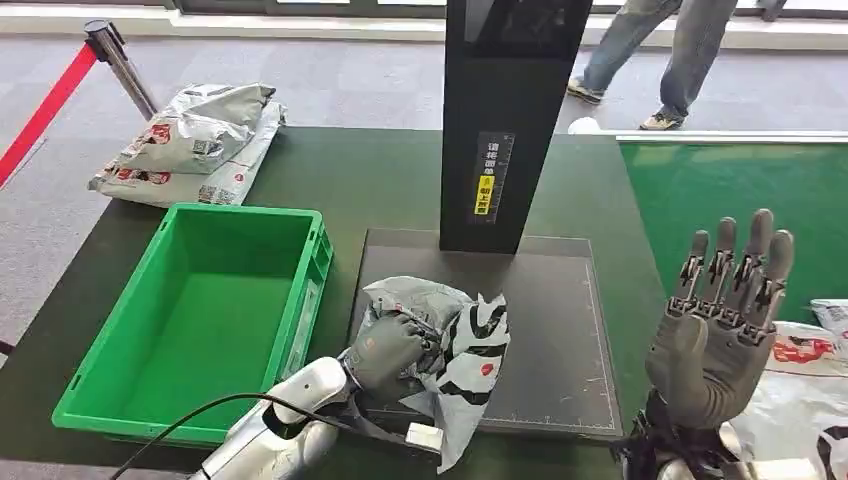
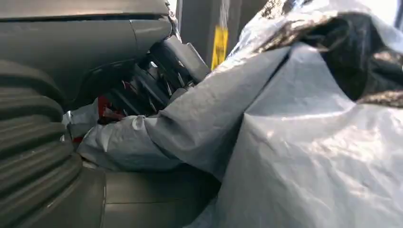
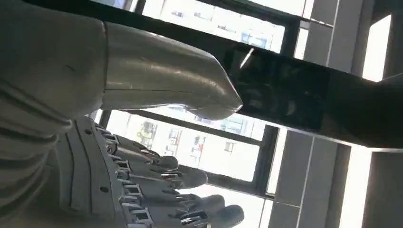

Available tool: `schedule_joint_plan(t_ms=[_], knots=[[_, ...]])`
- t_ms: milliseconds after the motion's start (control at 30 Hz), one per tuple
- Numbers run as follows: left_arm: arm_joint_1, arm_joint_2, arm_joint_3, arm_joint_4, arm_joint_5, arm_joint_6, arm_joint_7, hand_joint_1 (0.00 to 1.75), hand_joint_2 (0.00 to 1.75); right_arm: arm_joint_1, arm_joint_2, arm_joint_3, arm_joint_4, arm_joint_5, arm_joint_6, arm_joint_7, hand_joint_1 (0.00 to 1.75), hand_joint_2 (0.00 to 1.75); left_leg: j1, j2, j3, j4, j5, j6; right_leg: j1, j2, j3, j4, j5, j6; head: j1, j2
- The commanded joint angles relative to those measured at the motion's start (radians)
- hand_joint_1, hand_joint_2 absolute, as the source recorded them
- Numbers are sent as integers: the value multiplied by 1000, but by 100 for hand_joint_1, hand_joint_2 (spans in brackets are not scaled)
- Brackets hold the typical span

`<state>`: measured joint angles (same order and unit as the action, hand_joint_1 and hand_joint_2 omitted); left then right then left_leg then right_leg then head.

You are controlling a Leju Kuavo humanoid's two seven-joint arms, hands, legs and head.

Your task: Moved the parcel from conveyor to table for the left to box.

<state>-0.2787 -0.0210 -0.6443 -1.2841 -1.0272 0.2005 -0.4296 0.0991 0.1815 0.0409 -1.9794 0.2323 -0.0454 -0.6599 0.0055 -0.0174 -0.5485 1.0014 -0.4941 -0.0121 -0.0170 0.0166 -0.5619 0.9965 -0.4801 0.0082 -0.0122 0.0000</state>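
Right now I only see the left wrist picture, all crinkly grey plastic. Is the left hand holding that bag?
Observer: Yes. From the head view, the left hand grips the grey parcel on the dark mat.
Operator: Where's the box it goes in?
Observer: A green crate stands just beside the mat, on the robot's left, with nothing inside.
Operator: What's the other hand doing?
Observer: The right hand is raised, fingers spread, holding nothing.
Operator: Are there more bags?
Observer: Yes, a pile of grey parcels lies on the table beyond the crate.
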Motion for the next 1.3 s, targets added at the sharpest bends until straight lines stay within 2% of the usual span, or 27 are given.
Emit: schedule_joint_plan(t_ms=[33, 133, 167, 267, 333, 433, 500, 600, 667, 767, 967, 1000, 1033, 1067, 1300], knots=[[57, -23, 142, -158, -72, 176, 60, 175, 175, 11, 22, -74, -9, 3, 5, 4, 0, 175, 1, 2, -1, 0, 1, 0, 1, -1, -1, 0, 1, 0, 0, 0], [89, -43, 238, -190, -62, 274, 94, 175, 175, 47, 20, -63, -10, -1, -6, -3, 0, 175, 1, 1, -1, 0, 1, 0, 2, -1, 0, -1, 1, 0, 0, 0], [114, -61, 307, -213, -61, 367, 122, 175, 175, 55, 18, -55, -4, -3, -9, -8, 0, 175, 1, 2, 0, -1, 1, 0, 2, -2, 1, -2, 2, -1, 0, 0], [146, -51, 451, -265, -67, 483, 158, 175, 175, 39, 16, -36, 20, -6, -18, -14, 0, 175, 1, 5, 0, -1, 1, 0, 2, 1, 0, -2, 2, -1, 0, 0], [148, -44, 468, -272, -55, 483, 151, 175, 175, 32, 16, -32, 25, -6, -19, -14, 0, 175, 1, 8, 0, -1, 0, -1, 2, 5, -1, -1, 2, -1, 0, 0], [147, -54, 467, -265, -56, 484, 149, 175, 175, 29, 14, -32, 24, -6, -21, -14, 0, 175, 1, 3, 0, -1, 1, 0, 2, 0, -1, -1, 1, 0, 0, 0], [152, -117, 620, -292, 7, 498, 120, 175, 175, 7, 14, -26, 39, -9, -27, -9, 0, 175, 0, 1, -1, -1, 1, 0, 1, 0, -1, -1, 1, 0, 0, 0], [111, -120, 797, -210, 101, 498, 59, 175, 175, -24, -3, -12, 69, -12, -46, 3, 0, 175, 1, 7, -1, 0, 0, 0, 2, 5, -2, -1, 2, 0, 0, 0], [89, -95, 811, -158, 138, 498, 77, 175, 175, -26, -7, -10, 74, -12, -54, 4, 0, 175, 2, 9, 0, -2, 2, 0, 2, 5, -1, -2, 4, -1, 0, 0], [83, -99, 824, -141, 142, 498, 76, 175, 175, -21, -9, -10, 73, -12, -57, 4, 0, 175, 2, 2, 0, -1, 1, 0, 1, 1, 0, -1, 1, 0, 0, 0], [14, -76, 802, 91, 82, 361, 241, 175, 175, -6, -12, -7, 77, 9, -69, 11, 0, 175, 1, -1, 0, -2, 1, 0, 1, -3, 1, -2, 1, 0, 0, 0], [6, -81, 817, 129, 34, 398, 289, 0, 175, -11, -12, 2, 81, 22, -65, 19, 0, 175, 1, 0, 1, -3, 2, 0, 1, -2, 2, -3, 2, 0, 0, 0], [2, -86, 822, 140, 40, 403, 294, 0, 175, -17, -10, 7, 86, 29, -65, 23, 0, 175, 1, -1, 0, -2, 2, 0, 1, -2, 1, -2, 1, 0, 0, 0], [2, -85, 822, 148, 36, 406, 293, 0, 0, -21, -8, 12, 90, 35, -66, 27, 0, 175, 1, 0, 1, -3, 3, 0, 1, -2, 2, -3, 2, 0, 0, 0], [4, -85, 822, 142, 19, 410, 316, 0, 0, -27, -7, 15, 94, 43, -68, 35, 0, 175, 1, 1, 1, -2, 1, 0, 0, -1, 2, -1, 1, 0, 0, 0]])
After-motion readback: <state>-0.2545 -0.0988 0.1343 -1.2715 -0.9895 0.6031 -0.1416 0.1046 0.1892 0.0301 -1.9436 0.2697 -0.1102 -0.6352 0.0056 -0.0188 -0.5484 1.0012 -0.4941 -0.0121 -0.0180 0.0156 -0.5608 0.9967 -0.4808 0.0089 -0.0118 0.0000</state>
